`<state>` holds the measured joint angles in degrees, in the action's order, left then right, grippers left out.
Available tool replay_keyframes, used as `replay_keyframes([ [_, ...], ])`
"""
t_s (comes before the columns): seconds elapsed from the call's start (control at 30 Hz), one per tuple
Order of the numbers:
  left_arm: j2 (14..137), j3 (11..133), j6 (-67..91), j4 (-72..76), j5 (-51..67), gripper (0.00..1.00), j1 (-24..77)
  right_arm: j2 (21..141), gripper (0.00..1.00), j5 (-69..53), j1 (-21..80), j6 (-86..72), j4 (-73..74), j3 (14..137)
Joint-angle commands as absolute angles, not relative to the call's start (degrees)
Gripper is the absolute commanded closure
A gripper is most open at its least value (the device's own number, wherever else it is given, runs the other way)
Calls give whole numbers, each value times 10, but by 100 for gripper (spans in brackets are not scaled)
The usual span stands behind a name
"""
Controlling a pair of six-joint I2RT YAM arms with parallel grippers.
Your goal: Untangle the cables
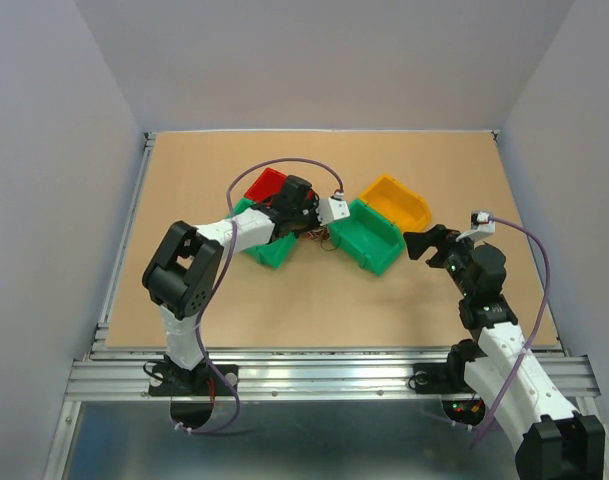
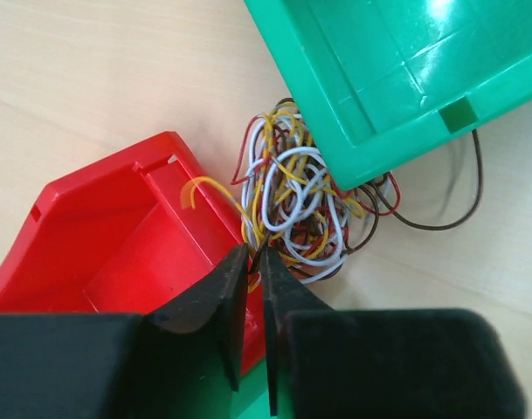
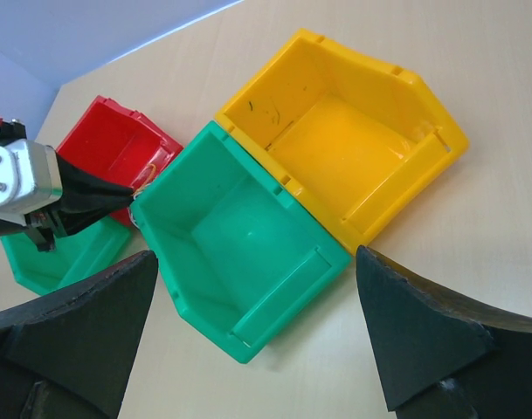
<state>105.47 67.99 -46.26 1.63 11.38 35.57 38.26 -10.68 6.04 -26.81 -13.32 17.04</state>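
Against the outer wall of the green bin [image 2: 397, 70], on the table [image 1: 384, 310], the cables [image 2: 296, 205] lie in one loopy knot of yellow, white, red and dark strands. They are wedged between that bin and the red bin [image 2: 100, 244] on its far side. One dark strand strays out along the green bin's wall, and part of the knot is hidden under its rim.

The left tool [image 2: 255, 255] sits at the edge of the knot farthest from the green bin. Its jaws are almost together, leaving only a thin slit, and a yellow strand appears to be pinched at the tips. The right tool [image 3: 255, 253] hangs to the right of the green bin with its jaws wide apart and nothing between them.

The green bin, the yellow bin [image 3: 344, 131] touching it, and the red bin all look empty, as far as their insides show. No wire lies apart from the rest. I judge the task to be barely begun: a first strand is gripped, none is pulled free, and every cable remains to be separated.
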Motion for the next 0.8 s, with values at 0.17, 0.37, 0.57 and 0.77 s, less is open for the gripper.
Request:
replay_keyframes([
  [0.17, 845, 607, -397, 10, 155, 82, 358, 393, 0, -147, 62, -262, -179, 163],
  [0.37, 728, 550, -343, -28, 198, 82, 361, 468, 4, -272, 88, -254, -247, 174],
  [0.57, 650, 475, -361, -3, 221, 86, 361, 559, 4, -149, 241, -175, -200, 241],
  [0.77, 600, 429, -362, 39, 261, 87, 361, 662, 17, -66, 282, -132, -201, 280],
])
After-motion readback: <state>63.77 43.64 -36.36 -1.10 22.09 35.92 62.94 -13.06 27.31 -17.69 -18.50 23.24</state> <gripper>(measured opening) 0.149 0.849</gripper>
